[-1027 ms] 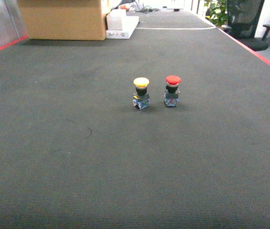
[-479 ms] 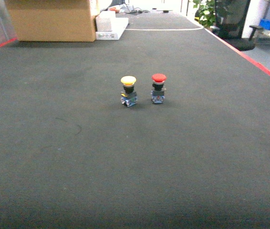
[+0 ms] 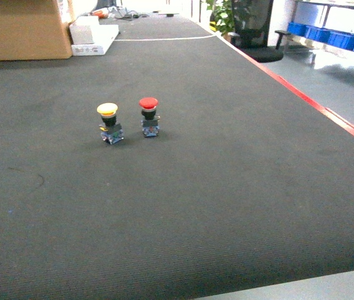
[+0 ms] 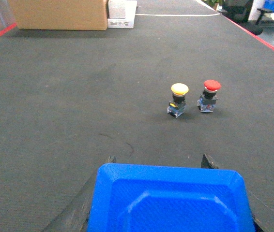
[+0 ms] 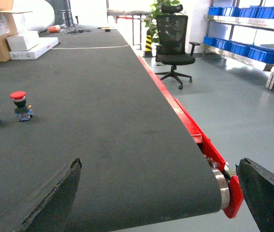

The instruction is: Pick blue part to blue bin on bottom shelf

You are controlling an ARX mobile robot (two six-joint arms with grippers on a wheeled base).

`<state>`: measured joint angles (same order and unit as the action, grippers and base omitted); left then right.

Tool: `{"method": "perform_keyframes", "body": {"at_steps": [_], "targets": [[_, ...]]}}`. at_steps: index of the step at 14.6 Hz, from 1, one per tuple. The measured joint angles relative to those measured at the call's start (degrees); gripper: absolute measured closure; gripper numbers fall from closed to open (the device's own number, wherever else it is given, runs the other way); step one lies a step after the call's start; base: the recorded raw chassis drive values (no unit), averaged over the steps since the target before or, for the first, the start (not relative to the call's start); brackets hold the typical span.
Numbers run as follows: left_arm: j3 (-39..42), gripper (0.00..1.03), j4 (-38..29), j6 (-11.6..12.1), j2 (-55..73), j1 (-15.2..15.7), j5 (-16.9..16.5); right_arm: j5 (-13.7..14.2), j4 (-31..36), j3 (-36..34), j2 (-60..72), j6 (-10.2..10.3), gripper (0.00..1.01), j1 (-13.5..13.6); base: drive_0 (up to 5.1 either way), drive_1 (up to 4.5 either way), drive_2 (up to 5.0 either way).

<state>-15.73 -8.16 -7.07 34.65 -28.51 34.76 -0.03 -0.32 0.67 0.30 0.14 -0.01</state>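
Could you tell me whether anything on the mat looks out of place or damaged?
Nothing stands out: the yellow-capped button and red-capped button stand upright side by side. Only a faint curved scuff marks the mat nearby.

Bench [image 3: 227,187]: long, dark grey ribbed covering, red edge [image 5: 185,116] along its right side, roller end [image 5: 222,186] at the near right corner.
Floor [image 5: 253,111]: smooth grey-green, glossy, reflecting daylight.
Office chair [image 5: 175,48]: black, wheeled, off the bench's far right.
Plant [image 5: 157,14]: green, behind the chair.
Rack [image 5: 253,34]: steel, right side, rows of blue bins.
Cardboard box [image 3: 20,31]: far left on the bench.
White boxes [image 3: 92,34]: flat, stacked beside the cardboard box.
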Motion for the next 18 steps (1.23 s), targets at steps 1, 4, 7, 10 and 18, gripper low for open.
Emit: {"method": "perform_keyframes", "body": {"at_steps": [1,4,7,10,18], "targets": [[0.0,0.59,0.0,0.0,0.0,0.0,0.0,0.0,0.0,0.0,0.0,0.0,0.03,0.0,-1.6,-1.64,-1.6],[0.0,0.59,0.0,0.0,0.0,0.0,0.0,0.0,0.0,0.0,0.0,0.0,0.03,0.0,-1.6,-1.64,-1.6],[0.0,0.59,0.0,0.0,0.0,0.0,0.0,0.0,0.0,0.0,0.0,0.0,0.03,0.0,-1.6,-1.57,-1.6],[0.0,0.59,0.0,0.0,0.0,0.0,0.0,0.0,0.0,0.0,0.0,0.0,0.03,0.0,-1.6,-1.58,-1.6],[0.0,0.59,0.0,0.0,0.0,0.0,0.0,0.0,0.0,0.0,0.0,0.0,0.03,0.0,-1.6,-1.56,-1.6]]}}
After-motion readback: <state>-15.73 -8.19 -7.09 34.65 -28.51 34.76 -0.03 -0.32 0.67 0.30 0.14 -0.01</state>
